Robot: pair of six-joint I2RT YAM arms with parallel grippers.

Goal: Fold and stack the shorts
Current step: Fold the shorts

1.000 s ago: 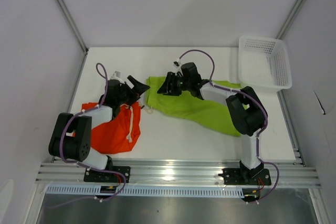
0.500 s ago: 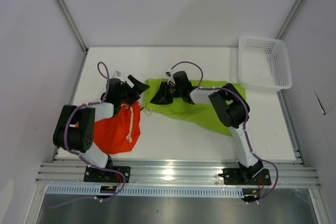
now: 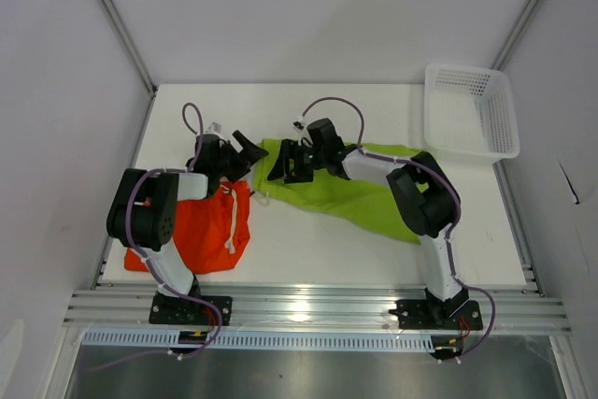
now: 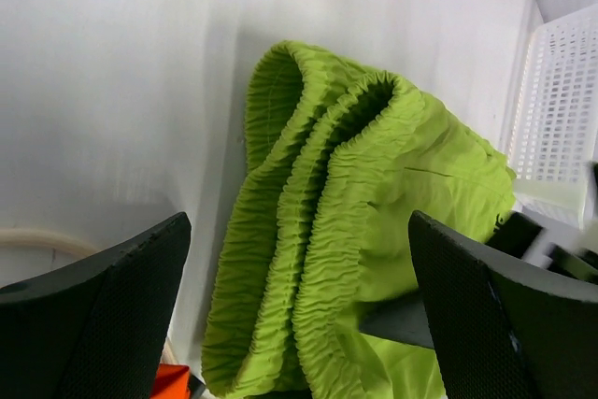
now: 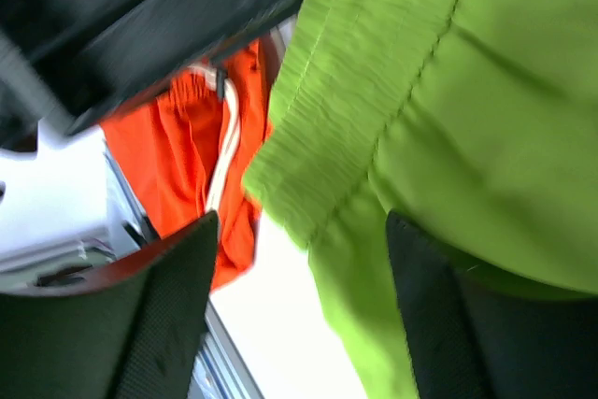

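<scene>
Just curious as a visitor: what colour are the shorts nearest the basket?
Lime green shorts, clearest in the left wrist view.

Black-and-white left arm (image 3: 148, 212) and right arm (image 3: 422, 195), purple cables (image 3: 329, 100), black left end effector (image 4: 294, 226).

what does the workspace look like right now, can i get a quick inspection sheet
surface: white table, no marks seen
job's things: lime green shorts lying mid-table; orange-red shorts lying at the near left; not stacked
clutter: white mesh basket, far right corner, nothing in it
grippers: left gripper open beside the green waistband; right gripper open over it
cables: purple cables looped along both arms
surroundings: white walls, metal rail at near edge
</scene>
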